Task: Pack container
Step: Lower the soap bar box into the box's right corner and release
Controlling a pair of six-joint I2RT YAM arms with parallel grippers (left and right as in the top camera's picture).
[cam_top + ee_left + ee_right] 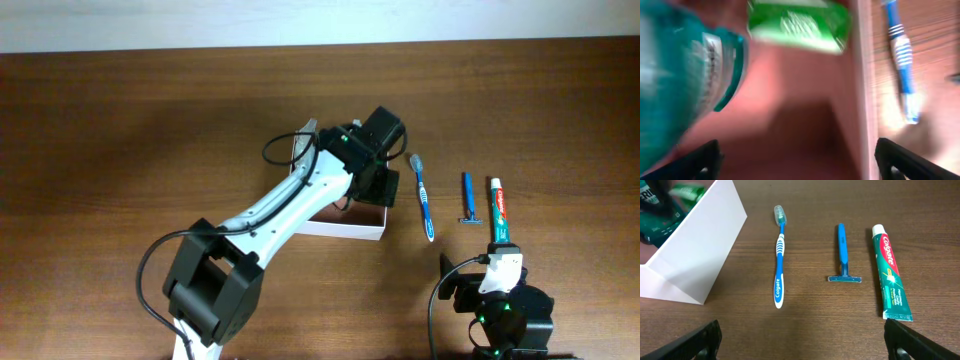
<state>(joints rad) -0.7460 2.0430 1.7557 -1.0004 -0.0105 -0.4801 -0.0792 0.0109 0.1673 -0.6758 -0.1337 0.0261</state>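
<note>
One container (pixel 700 250): shallow, lidless, thin white walls, pinkish-brown inside.

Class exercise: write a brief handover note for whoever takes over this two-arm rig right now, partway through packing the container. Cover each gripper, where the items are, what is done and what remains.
Left gripper: open, holding nothing, poised over the container.
Right gripper: open, holding nothing, low at the near table edge, facing the loose items.
Done: a teal bottle and a green packet appear to be inside the container; both are blurred.
On the table beside the container, lying apart from one another: toothbrush, razor, toothpaste tube.
Left to do: pack those three.
</note>
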